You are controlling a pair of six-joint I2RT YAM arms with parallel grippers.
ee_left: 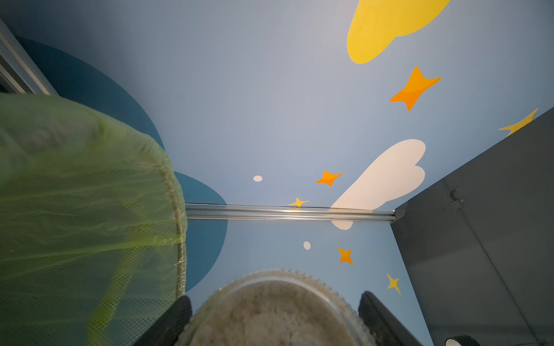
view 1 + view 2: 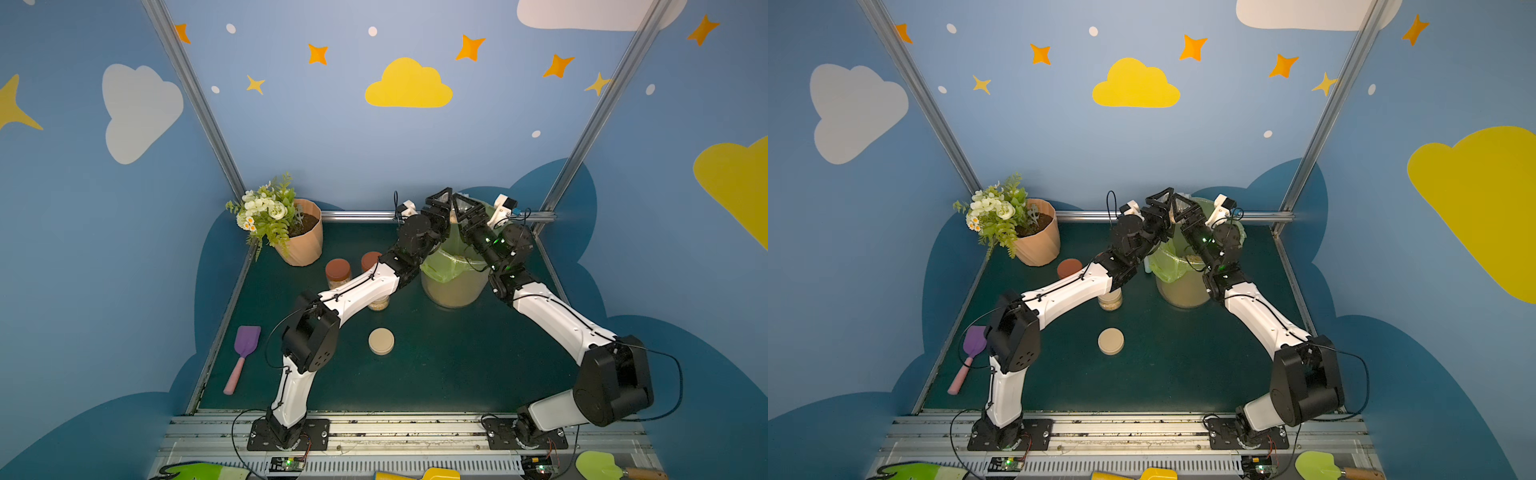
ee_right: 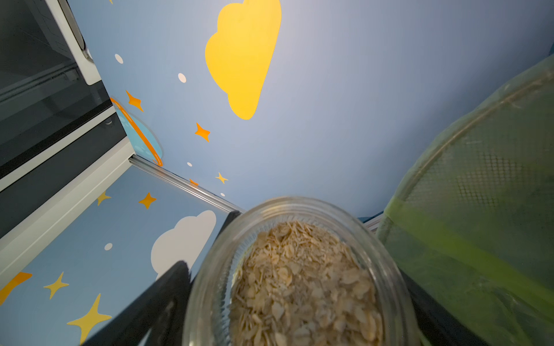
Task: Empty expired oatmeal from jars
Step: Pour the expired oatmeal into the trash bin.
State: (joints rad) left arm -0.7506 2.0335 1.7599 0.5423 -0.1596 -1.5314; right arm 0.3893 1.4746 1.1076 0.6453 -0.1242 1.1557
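Both arms reach up and meet above the beige bin (image 2: 453,291) with its green liner (image 2: 444,266). Between them is a clear jar (image 3: 209,269) with no lid, full of pale oatmeal (image 3: 302,284). My left gripper (image 2: 441,203) is shut on this jar's ribbed end (image 1: 275,311), its fingers (image 1: 177,311) against both sides. My right gripper (image 2: 467,212) flanks the mouth end. Its fingers (image 3: 168,293) lie close to the glass, but I cannot make out whether they press it. On the mat, two red-lidded jars (image 2: 338,272) (image 2: 371,259) and a third jar (image 2: 379,304) stand under the left arm.
A loose beige lid (image 2: 381,340) lies on the green mat in front of the jars. A ribbed peach flowerpot (image 2: 305,245) with flowers stands at the back left. A purple scoop (image 2: 245,353) lies by the left wall. A metal rail (image 2: 357,215) runs along the back.
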